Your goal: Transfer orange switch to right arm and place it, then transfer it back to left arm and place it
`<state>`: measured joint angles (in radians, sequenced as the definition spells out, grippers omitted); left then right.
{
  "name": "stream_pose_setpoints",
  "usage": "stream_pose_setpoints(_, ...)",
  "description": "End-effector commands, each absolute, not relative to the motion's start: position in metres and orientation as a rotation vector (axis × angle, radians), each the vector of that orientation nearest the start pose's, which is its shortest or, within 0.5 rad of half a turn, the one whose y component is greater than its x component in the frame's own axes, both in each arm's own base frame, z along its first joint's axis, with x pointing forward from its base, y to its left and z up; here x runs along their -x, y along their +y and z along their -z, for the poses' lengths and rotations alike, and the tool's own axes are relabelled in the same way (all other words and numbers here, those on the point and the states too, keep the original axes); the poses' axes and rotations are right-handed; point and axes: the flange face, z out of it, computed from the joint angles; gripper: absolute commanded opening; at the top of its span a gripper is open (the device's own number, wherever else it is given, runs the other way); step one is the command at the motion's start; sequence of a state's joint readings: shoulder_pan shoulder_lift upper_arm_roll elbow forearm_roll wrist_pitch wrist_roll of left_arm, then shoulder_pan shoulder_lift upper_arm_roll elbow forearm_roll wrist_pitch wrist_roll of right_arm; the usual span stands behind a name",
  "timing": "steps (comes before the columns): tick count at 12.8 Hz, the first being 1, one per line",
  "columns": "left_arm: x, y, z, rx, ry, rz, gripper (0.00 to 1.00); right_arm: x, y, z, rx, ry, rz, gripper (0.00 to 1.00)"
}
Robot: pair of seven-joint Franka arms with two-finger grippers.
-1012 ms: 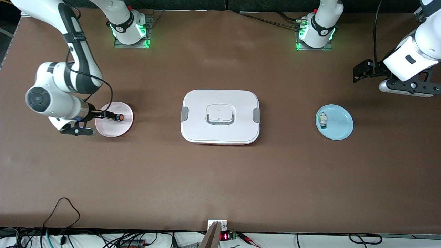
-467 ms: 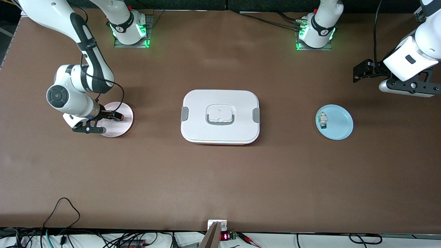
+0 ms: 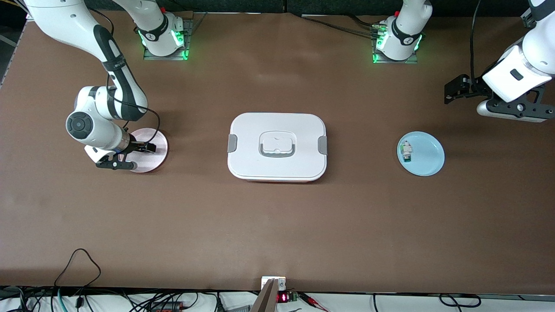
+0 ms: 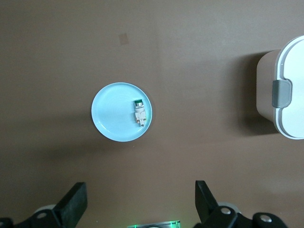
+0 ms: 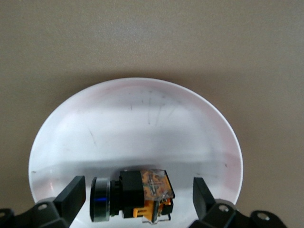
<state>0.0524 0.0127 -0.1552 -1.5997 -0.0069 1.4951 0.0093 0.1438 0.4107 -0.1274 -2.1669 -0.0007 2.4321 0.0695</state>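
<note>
Right hand (image 3: 145,147) is held low over the pink plate (image 3: 157,157) at the right arm's end of the surface (image 3: 277,216), its two fingers spread wide. In the right wrist view the orange switch (image 5: 133,194) is seen lying on its side on that plate, between the parted fingers (image 5: 71,192), with nothing clamped; whether either finger touches it cannot be told. In the front view the switch is hidden under the hand.

Left hand (image 3: 453,89) is held up over the bare surface at the left arm's end, waiting, with its fingers (image 4: 73,202) likewise spread apart and nothing between them. From the left wrist view the blue plate (image 4: 111,118) is seen well below it, carrying a small white-and-green component (image 4: 139,112) close to the plate's rim on the side toward the box.

In the middle of the surface, between the two plates and well apart from each, the box (image 3: 277,147) is set with its lid closed, a grey handle (image 3: 277,145) recessed in the top and a grey latch at each short end.
</note>
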Motion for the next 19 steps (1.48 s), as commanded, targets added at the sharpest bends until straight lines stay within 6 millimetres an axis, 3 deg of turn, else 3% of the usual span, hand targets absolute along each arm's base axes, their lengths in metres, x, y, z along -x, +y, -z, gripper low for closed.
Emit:
stream_pose_setpoints(1, -0.546, -0.055, -0.602, 3.154, 0.185, -0.183, 1.0, -0.546, 0.008, -0.182, 3.179, 0.091, -0.227, 1.0)
stream_pose_setpoints(5, -0.546, -0.055, -0.601, 3.153, 0.188, -0.188, 1.0, -0.539, 0.019, -0.173, 3.171, 0.044, -0.26, 1.0)
stream_pose_setpoints(12, -0.546, -0.055, -0.602, 3.153, 0.188, -0.186, 1.0, -0.538, 0.02, -0.172, 3.171, 0.035, -0.265, 0.99)
stream_pose_setpoints(13, -0.546, -0.055, -0.602, 3.154, 0.188, -0.183, 1.0, -0.538, 0.02, -0.172, 3.171, 0.033, -0.262, 0.91)
stream_pose_setpoints(15, -0.546, -0.055, -0.602, 3.154, 0.188, -0.183, 1.0, -0.539, 0.02, -0.174, 3.162, -0.105, -0.262, 0.54)
stream_pose_setpoints(16, -0.546, -0.055, -0.601, 3.153, 0.188, -0.185, 1.0, -0.54, 0.019, -0.175, 3.154, -0.19, -0.258, 0.44)
stream_pose_setpoints(19, -0.546, -0.055, -0.602, 3.154, 0.188, -0.183, 1.0, -0.544, 0.019, -0.179, 3.147, -0.221, -0.241, 0.36)
